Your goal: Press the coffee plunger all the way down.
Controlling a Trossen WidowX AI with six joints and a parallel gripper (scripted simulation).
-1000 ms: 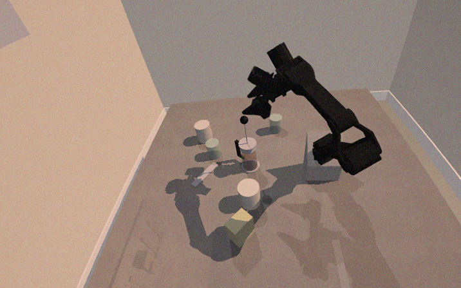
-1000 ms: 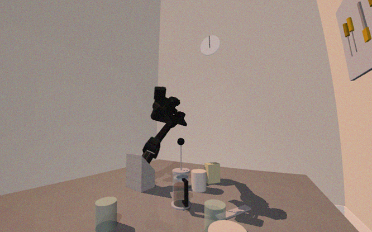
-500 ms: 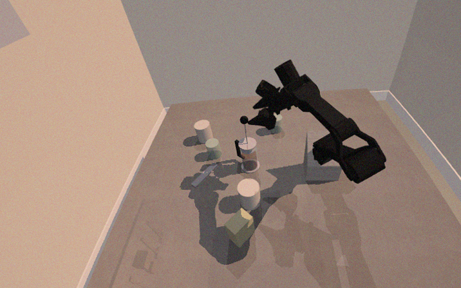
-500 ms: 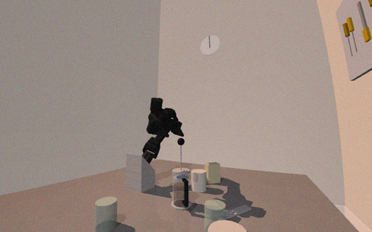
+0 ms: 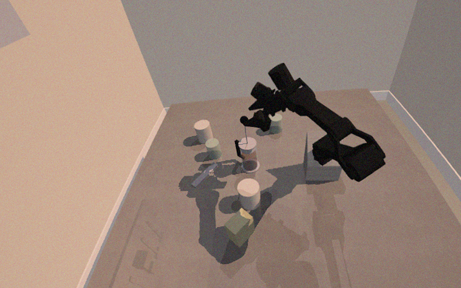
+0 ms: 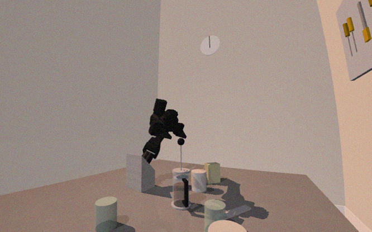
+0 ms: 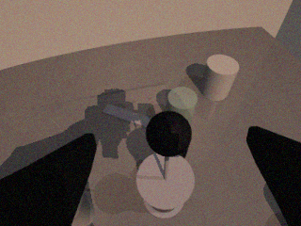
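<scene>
Now the claw (image 7: 165, 169) is spread wide w/ nothing in it, just above the knob (image 7: 168, 134), center of wrist view. Press (image 5: 248, 155) stands mid-frame on the bench (image 5: 352, 239), upright; rod (image 6: 180, 157) vertical, fully raised. Prob. light, glassy, tippy: bear on the knob only, straight down the rod axis. Handle (image 6: 185, 192) faces the exterior cam.

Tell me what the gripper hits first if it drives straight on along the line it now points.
Most likely the plunger's black knob: the wrist view shows it centred between the open gripper's fingers, with the press lid beyond it. Depth is unclear, so how near it is cannot be judged.
</scene>
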